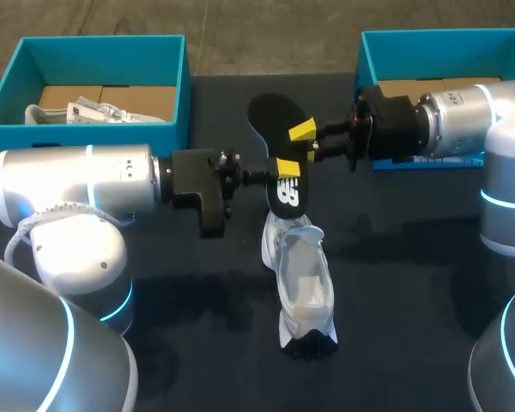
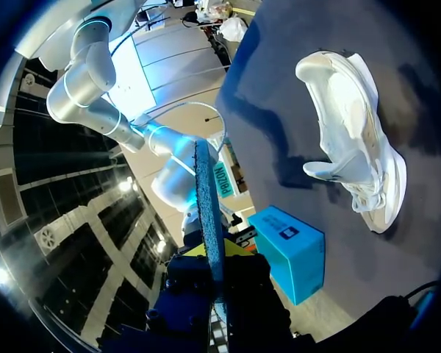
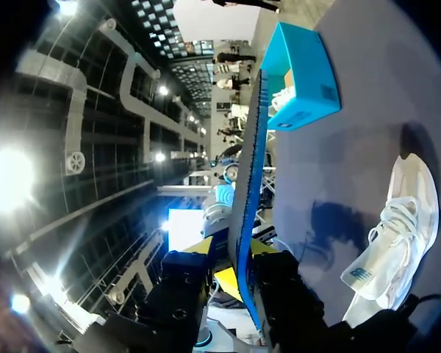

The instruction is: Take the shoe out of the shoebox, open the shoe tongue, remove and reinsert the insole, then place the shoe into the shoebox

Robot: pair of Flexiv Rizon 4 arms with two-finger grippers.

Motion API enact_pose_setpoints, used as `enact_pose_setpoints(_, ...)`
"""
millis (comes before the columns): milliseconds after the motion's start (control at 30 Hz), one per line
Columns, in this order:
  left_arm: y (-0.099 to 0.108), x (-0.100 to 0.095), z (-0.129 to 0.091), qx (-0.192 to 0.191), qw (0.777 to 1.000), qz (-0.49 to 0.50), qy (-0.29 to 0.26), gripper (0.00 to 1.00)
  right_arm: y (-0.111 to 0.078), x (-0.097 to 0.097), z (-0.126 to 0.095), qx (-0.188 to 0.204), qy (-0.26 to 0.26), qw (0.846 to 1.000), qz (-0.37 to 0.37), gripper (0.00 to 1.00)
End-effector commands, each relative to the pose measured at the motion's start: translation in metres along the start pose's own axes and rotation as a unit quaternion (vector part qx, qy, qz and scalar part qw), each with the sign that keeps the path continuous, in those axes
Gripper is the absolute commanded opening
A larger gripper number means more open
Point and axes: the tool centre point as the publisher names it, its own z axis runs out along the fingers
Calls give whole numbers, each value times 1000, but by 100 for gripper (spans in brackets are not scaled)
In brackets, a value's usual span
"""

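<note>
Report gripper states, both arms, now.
Left gripper: shut on the insole.
Right gripper: shut on the same insole.

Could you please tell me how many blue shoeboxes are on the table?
2. The left shoebox sits at the far left corner; the right shoebox at the far right, partly behind the right arm.

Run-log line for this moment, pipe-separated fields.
insole: out of shoe | left gripper: shut on insole | right gripper: shut on insole | shoe: on table
</note>
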Motion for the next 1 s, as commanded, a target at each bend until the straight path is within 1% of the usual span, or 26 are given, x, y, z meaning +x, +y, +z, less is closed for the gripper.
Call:
enact_pose_setpoints(33, -2, -1, 2, -2, 1000, 0, 2, 0, 3, -2, 6, 6, 2, 1000, 1, 17)
enact_pose_setpoints(100, -2, -1, 2, -2, 1000, 0, 2, 0, 3, -3, 7, 8, 2, 1000, 1, 4)
enact_pose_setpoints(133, -2, -1, 2, -2, 1000, 0, 2, 0, 3, -3, 7, 8, 2, 1000, 1, 0)
enact_pose_setpoints(500, -2, -1, 2, -2, 1000, 0, 2, 0, 3, -3, 7, 7, 2, 1000, -1, 0)
enact_pose_setpoints(533, -2, -1, 2, -2, 1000, 0, 2, 2, 3, -3, 7, 7, 2, 1000, -1, 0)
enact_pose_setpoints(567, -2, -1, 2, 0, 1000, -4, 2, 49, 4, -3, 7, 6, 2, 1000, -1, 0)
enact_pose_setpoints(600, -2, -2, 1, 2, 1000, -6, 1, 100, 4, -3, 7, 6, 2, 1000, -1, 0)
enact_pose_setpoints(767, -3, -9, -8, 1, 999, -33, -6, 100, 5, -4, 6, 3, 3, 1000, -1, 0)
enact_pose_setpoints(867, 0, -8, -20, 0, 998, -58, -3, 100, 5, -5, 3, 1, 4, 1000, -1, 0)
enact_pose_setpoints(1000, 0, -9, -43, 6, 997, -78, -2, 100, 6, -7, -2, -2, 4, 1000, -3, 0)
